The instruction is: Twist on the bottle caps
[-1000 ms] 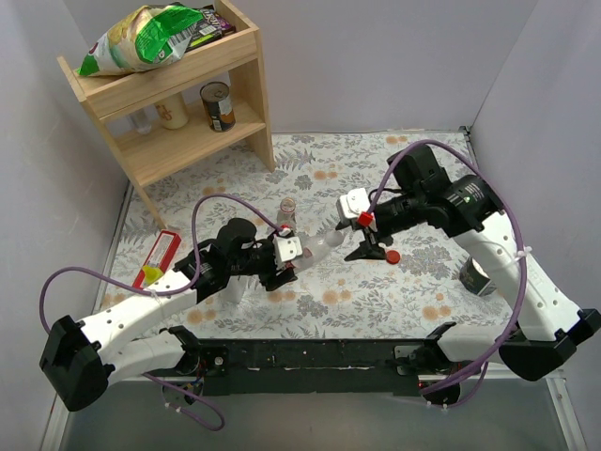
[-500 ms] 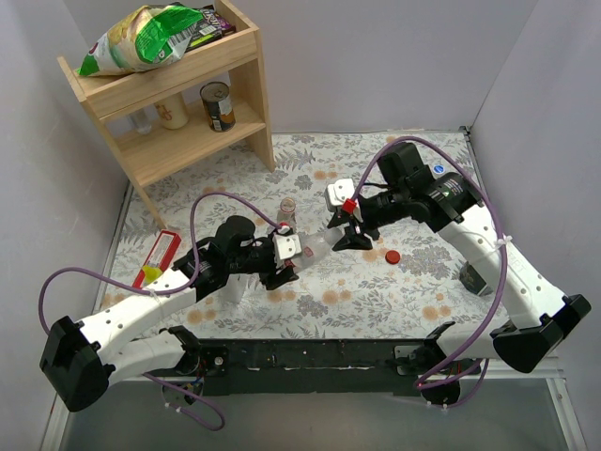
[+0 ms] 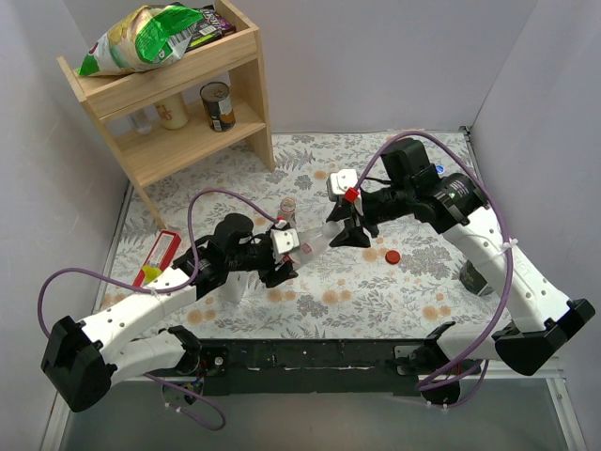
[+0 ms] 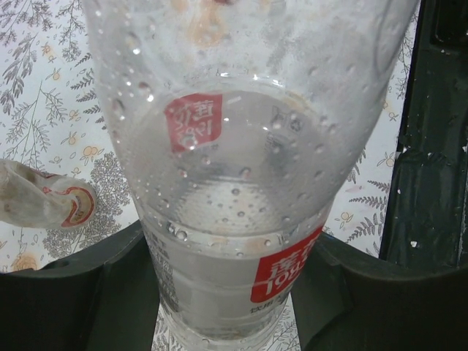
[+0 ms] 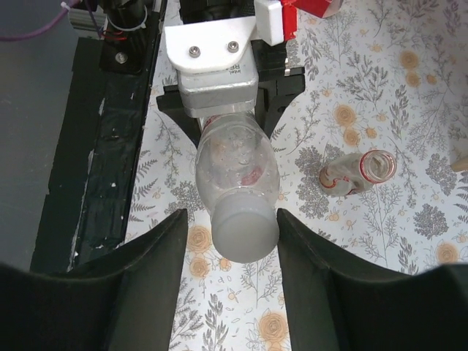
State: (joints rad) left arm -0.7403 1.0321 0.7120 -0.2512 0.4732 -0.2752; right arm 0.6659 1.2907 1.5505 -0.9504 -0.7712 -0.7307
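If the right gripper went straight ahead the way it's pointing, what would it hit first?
The clear bottle held by the left gripper. Its pale near end sits between the open fingers of the right gripper, so the palm would probably meet that end first.

Wooden shelf [image 3: 169, 77] with snack bag [image 3: 141, 38] and can [image 3: 218, 105], floral tablecloth [image 3: 394, 291].
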